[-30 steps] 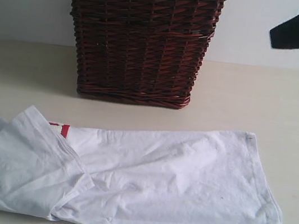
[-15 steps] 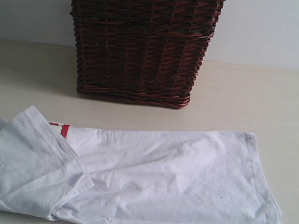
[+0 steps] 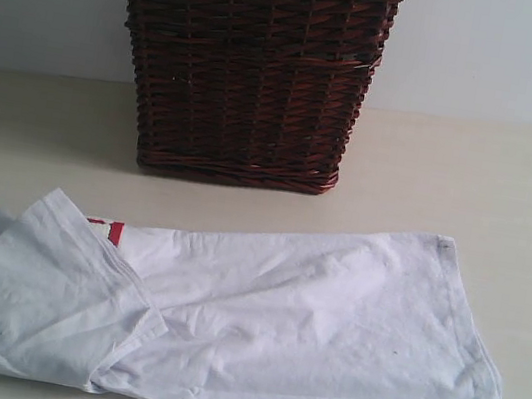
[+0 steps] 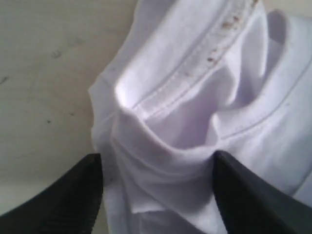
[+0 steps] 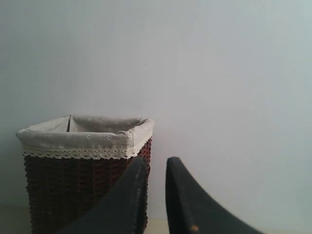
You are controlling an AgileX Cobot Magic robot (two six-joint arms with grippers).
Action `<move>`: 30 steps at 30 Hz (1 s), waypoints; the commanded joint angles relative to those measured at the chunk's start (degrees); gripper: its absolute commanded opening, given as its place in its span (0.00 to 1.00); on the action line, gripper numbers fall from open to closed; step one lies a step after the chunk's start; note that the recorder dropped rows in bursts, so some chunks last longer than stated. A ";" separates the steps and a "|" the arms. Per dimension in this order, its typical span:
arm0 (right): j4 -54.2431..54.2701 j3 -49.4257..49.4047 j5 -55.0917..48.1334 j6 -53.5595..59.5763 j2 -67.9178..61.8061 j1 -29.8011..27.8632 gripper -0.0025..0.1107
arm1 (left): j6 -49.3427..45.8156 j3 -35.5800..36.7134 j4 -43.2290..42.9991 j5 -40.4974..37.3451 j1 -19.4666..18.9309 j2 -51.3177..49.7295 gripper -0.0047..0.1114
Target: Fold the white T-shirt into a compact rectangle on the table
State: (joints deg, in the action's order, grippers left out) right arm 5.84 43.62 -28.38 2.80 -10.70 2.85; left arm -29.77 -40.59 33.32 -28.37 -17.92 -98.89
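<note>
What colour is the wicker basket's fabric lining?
The lining is pale beige with tiny dots, edged in white lace; the right wrist view shows it best.

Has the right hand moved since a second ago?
Yes. The right hand, earlier upper right of the basket in the exterior view, has withdrawn out of that frame.

No readable text anywhere, red strip [image 3: 115, 231] on the white T-shirt [image 3: 306, 327] shows no legible letters
</note>
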 commanded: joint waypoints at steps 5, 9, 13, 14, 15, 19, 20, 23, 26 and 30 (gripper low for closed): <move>1.40 -0.46 -0.12 -0.27 0.34 -0.25 0.16 | -2.95 0.24 3.18 -2.09 6.82 -6.03 0.57; 1.40 -0.46 -0.52 -0.16 0.34 -0.25 0.16 | -2.09 0.24 3.27 -0.95 7.67 -7.09 0.37; 1.40 -0.46 -1.19 0.21 0.34 -0.25 0.16 | -1.36 0.24 2.28 -0.95 6.61 -6.85 0.05; 1.40 -0.46 -1.31 0.21 0.34 -0.25 0.16 | -0.54 0.24 1.49 -0.86 5.93 -6.74 0.04; 1.40 -0.46 -1.41 0.21 0.34 -0.25 0.16 | 0.67 0.24 0.00 -0.86 5.28 -6.49 0.04; 1.40 -0.46 -1.94 0.21 0.34 -0.25 0.16 | 14.60 -1.81 -11.42 -1.97 0.98 -4.14 0.04; 1.52 -0.46 -2.09 0.21 0.34 -0.25 0.16 | 17.21 -3.12 -14.84 -3.13 0.12 -3.24 0.04; 1.76 -0.46 -3.14 0.21 0.34 -0.25 0.16 | 19.76 -8.18 -18.87 -8.09 -0.16 -0.36 0.04; 1.76 -0.46 -3.63 0.21 0.34 -0.25 0.16 | 19.76 -14.50 -18.89 -13.17 2.13 2.47 0.04; 1.76 -0.46 -3.63 0.21 0.34 -0.25 0.16 | 22.76 -20.05 -18.89 -16.47 8.22 6.25 0.04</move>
State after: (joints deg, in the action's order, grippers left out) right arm 7.54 43.62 -31.89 2.69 -10.70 2.85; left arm -9.29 -56.96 14.50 -41.88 -14.02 -95.56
